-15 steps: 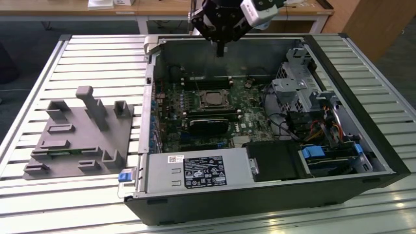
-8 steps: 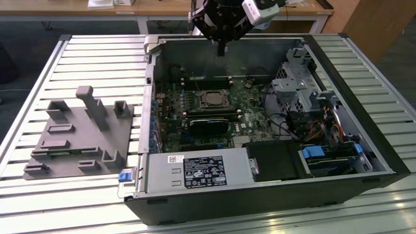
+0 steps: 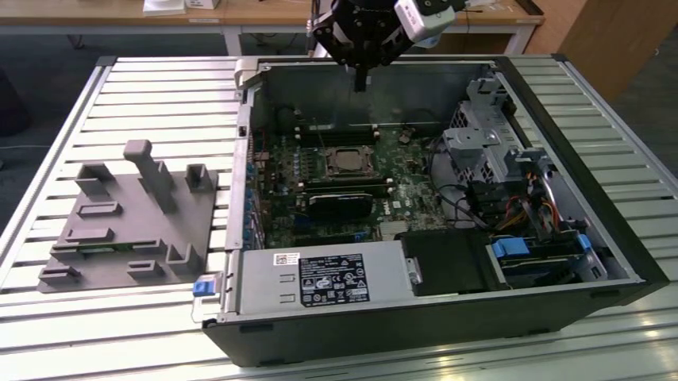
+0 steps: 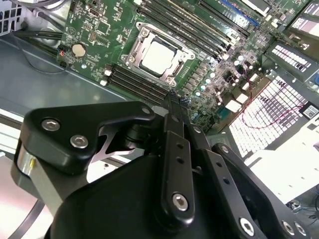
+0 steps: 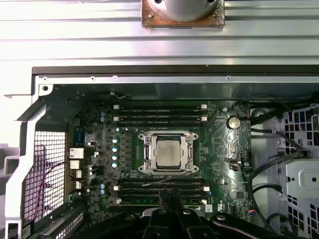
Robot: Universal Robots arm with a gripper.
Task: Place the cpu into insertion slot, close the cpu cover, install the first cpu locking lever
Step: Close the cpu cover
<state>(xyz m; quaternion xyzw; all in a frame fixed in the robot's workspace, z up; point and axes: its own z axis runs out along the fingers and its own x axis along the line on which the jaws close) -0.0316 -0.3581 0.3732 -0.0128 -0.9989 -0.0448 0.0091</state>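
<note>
Finding: the cpu (image 5: pixel 167 152) lies seated on the motherboard (image 5: pixel 219 149), with the cpu cover (image 5: pixel 148 154) down around it. Your claw (image 5: pixel 169 193) hangs above, clenched and empty. Judged: the cover is thin, stiff and springy, so press on its frame and not on the fragile chip.

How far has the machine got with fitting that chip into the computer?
Done, it seems: the cpu sits seated in the motherboard, and the cpu cover lies flat around it. In hand: nothing; the end effector hangs shut and empty above the board. Left: a thin locking lever beside the cover slants loose, apparently unlatched.
</note>
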